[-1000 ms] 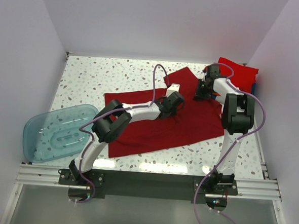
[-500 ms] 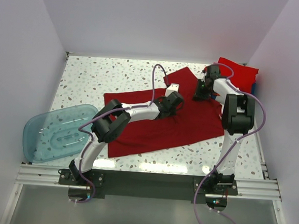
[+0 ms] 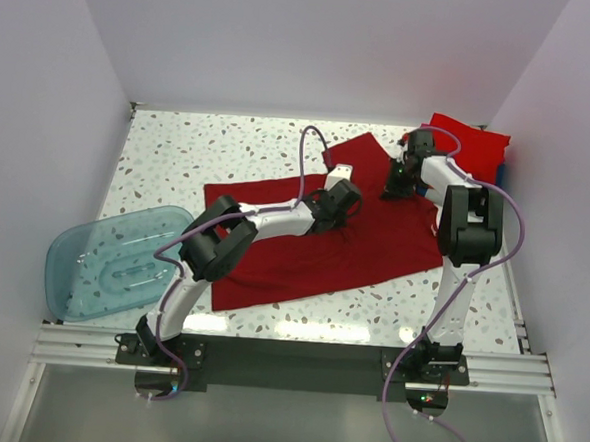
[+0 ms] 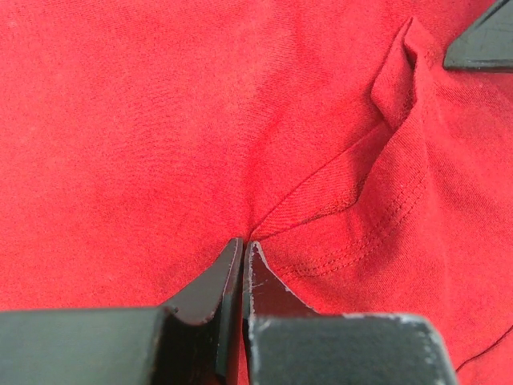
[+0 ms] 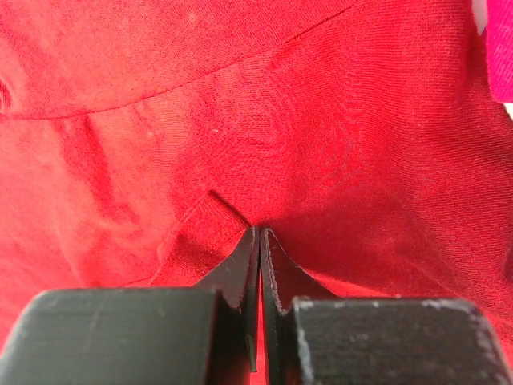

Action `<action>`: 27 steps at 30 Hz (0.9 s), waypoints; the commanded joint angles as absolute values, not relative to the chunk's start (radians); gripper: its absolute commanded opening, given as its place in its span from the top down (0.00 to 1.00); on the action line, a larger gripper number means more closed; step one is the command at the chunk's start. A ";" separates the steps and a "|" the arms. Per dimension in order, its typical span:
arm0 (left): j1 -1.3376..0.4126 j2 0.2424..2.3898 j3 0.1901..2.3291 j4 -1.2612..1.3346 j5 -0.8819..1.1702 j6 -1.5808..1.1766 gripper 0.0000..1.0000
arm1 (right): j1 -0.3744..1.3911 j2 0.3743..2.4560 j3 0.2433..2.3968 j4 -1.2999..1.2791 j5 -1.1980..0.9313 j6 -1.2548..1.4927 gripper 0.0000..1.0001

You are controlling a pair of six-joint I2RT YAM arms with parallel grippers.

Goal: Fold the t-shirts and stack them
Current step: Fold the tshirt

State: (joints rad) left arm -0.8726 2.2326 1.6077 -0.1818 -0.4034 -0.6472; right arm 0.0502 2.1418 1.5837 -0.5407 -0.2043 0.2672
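Note:
A plain dark red t-shirt lies spread on the speckled table. My left gripper is down on its middle and is shut on a pinch of its cloth beside a stitched hem. My right gripper is at the shirt's far right part and is shut on a fold of the same shirt. A folded bright red t-shirt lies at the back right corner, with a magenta edge showing in the right wrist view. A blue edge peeks out beside the folded shirt.
A translucent blue plastic tub lies at the table's left front, overhanging the edge. White walls close in the table at the back and both sides. The metal rail with both arm bases runs along the near edge.
Both arms have barely moved. The left gripper has shifted very slightly toward the back, with the shirt pinched in it throughout, and the right gripper has just closed.

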 commanded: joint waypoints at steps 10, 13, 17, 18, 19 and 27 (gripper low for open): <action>-0.856 2.131 1.550 -0.175 -0.465 -0.675 1.00 | 0.041 2.043 1.555 -0.555 -0.178 0.255 1.00; -0.856 2.111 1.517 -0.153 -0.472 -0.680 1.00 | 0.034 2.034 1.563 -0.566 -0.164 0.255 1.00; -0.854 2.099 1.499 -0.149 -0.474 -0.687 1.00 | 0.031 2.039 1.565 -0.575 -0.156 0.253 1.00; -0.854 2.098 1.497 -0.147 -0.474 -0.689 1.00 | 0.031 2.039 1.565 -0.577 -0.156 0.253 1.00; -0.856 2.097 1.493 -0.149 -0.474 -0.692 1.00 | 0.031 2.040 1.563 -0.575 -0.156 0.252 1.00; -0.856 2.066 1.473 -0.140 -0.497 -0.689 1.00 | 0.029 2.045 1.563 -0.580 -0.141 0.249 1.00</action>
